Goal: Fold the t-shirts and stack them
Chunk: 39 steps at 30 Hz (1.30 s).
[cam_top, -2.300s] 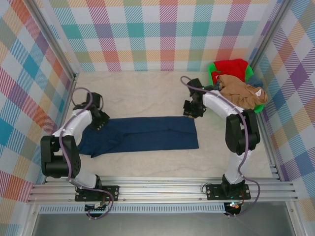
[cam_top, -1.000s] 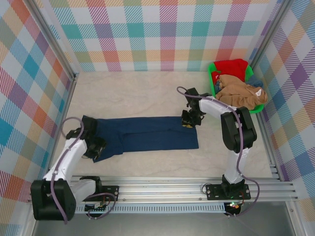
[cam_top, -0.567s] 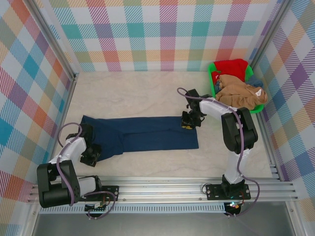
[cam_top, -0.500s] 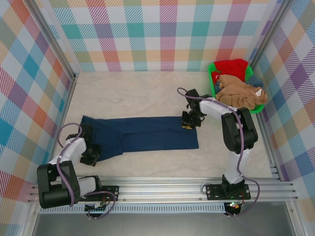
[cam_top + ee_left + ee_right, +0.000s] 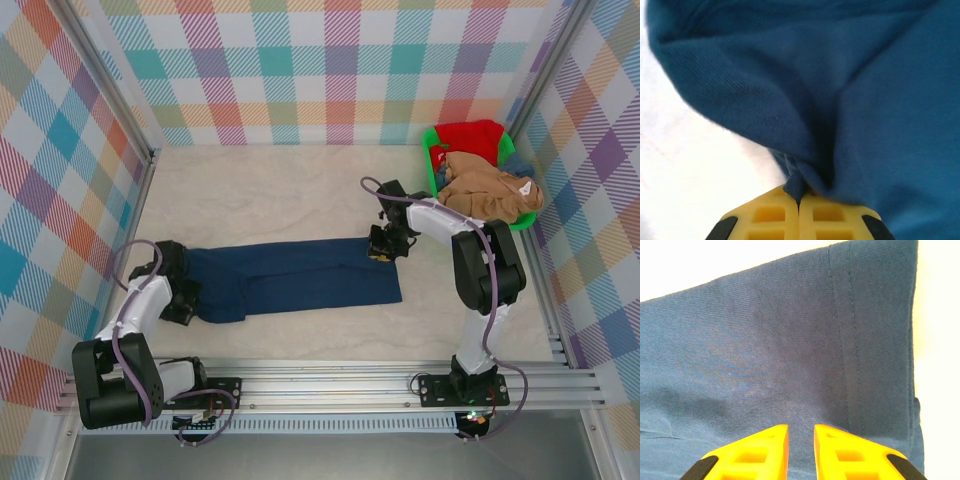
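Note:
A dark navy t-shirt point(image 5: 300, 280) lies folded into a long strip across the table's middle. My left gripper point(image 5: 188, 300) sits at the strip's left end, shut on a pinch of navy cloth point(image 5: 805, 175) that bunches up between its yellow fingers point(image 5: 765, 217). My right gripper point(image 5: 384, 248) rests low on the strip's far right corner, beside the stitched hem point(image 5: 850, 355). Its jaws stand a little apart above flat cloth, with nothing pinched between them point(image 5: 801, 432). A tan-brown t-shirt point(image 5: 490, 192) and a red t-shirt point(image 5: 470, 135) are heaped in the basket.
The bright green basket point(image 5: 432, 168) stands at the back right, against the checked wall. Checked walls close in the left, back and right sides. Bare light tabletop point(image 5: 260, 195) runs behind the shirt, and a metal rail point(image 5: 330, 385) lines the near edge.
My left gripper closed on the shirt's left end, bunching the cloth. The right gripper has stayed on the right corner.

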{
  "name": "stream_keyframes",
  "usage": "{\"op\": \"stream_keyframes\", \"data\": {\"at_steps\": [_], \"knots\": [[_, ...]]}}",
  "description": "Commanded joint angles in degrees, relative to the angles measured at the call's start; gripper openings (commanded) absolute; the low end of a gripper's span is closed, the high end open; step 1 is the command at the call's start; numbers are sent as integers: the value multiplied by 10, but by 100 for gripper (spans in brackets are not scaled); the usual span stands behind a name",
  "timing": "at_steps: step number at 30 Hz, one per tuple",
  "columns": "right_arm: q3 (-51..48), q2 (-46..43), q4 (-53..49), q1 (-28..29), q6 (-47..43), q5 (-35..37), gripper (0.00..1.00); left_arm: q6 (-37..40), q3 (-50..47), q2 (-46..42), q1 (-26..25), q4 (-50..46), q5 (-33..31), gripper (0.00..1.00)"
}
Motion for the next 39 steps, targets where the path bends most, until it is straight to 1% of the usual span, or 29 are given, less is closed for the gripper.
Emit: {"op": "stream_keyframes", "data": {"at_steps": [1, 6, 9, 11, 17, 19, 22, 23, 26, 28, 30, 32, 34, 36, 39], "knots": [[-5, -17, -2, 0, 2, -5, 20, 1, 31, 10, 5, 3, 4, 3], [-2, -17, -3, -1, 1, -4, 20, 2, 45, 31, 6, 44, -7, 2], [-3, -19, -4, -1, 1, -2, 20, 7, 48, 35, 6, 39, -8, 2], [-4, -20, -3, 0, 1, 0, 20, 11, 41, 32, 5, 35, -14, 2], [-6, -17, -2, -1, 2, -3, 20, 11, -4, -1, 6, 83, -37, 2], [-5, -14, -2, -1, 2, -2, 20, 11, -10, 11, 7, 82, -46, 2], [-5, -16, -11, -1, 8, 12, 20, 15, -12, 45, 8, 77, -39, 5], [-10, -21, -13, -1, 12, 20, 22, 17, -11, 46, 7, 79, -33, 4], [-41, -52, -19, -11, 44, 52, 32, 15, -5, 21, 6, 74, -33, 3], [-77, -77, -10, -24, 73, 51, 35, 20, 1, 8, 6, 67, -35, 2], [-111, -95, 15, -39, 95, 28, 35, 25, 7, 6, 6, 57, -29, 2], [-119, -92, 23, -46, 108, 8, 34, 24, 5, 5, 6, 53, -23, 2], [-120, -84, 30, -47, 118, -5, 30, 20, -1, 0, 7, 54, -21, 2], [-120, -79, 40, -46, 129, -10, 27, 18, -4, -6, 7, 55, -21, 2], [-110, -65, 31, -49, 135, -2, 26, 19, -4, -6, 7, 54, -20, 1]]}}
